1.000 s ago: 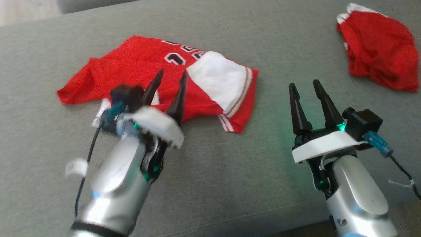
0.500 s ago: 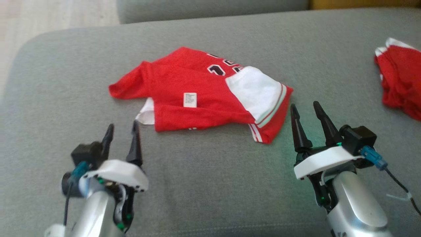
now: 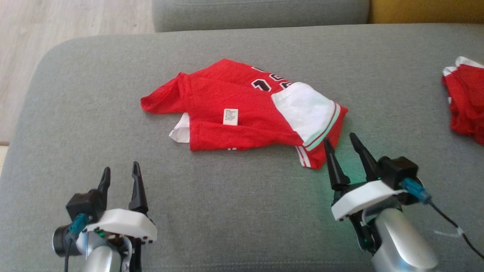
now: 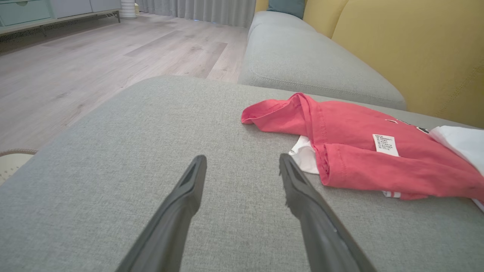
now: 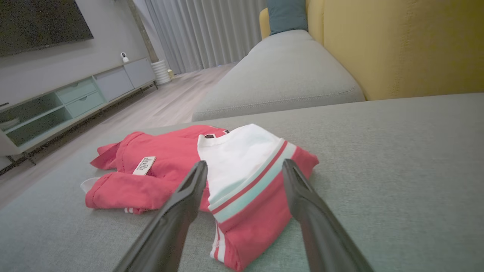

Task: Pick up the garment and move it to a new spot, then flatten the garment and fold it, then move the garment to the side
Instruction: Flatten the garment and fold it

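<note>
Red short-sleeved jersey [image 3: 227,102] with black-and-white numerals [image 3: 269,84] lies loosely folded near the middle of the grey woven sofa cushion [image 3: 234,204], nothing gripping it. A white sleeve panel edged with pale teal and red stripes [image 3: 304,113] is folded over its right end. A small white care label [image 3: 230,116] shows on the red cloth, so that part is inside out. A white scrap of fabric [image 3: 180,133] pokes out under the lower left edge. One red sleeve points left.

Left gripper [image 3: 120,168] sits at lower left over bare cushion, fingers spread wide and empty, well apart from the jersey. The left wrist view puts the jersey ahead and to the right of its tips.

Right gripper [image 3: 339,138] sits at lower right, fingers also spread wide, holding nothing. Its tips are just at the jersey's lower right corner, and in the right wrist view they frame the striped hem. Cannot tell whether a tip touches the cloth or hangs just above it.

Second crumpled red garment with white trim [image 3: 467,102] lies at the right edge of the cushion, well apart from the jersey. Behind: another grey seat cushion [image 3: 261,13], a yellow sofa backrest [image 4: 408,49], a teal pillow [image 5: 287,15], pale wood floor [image 3: 75,22].
</note>
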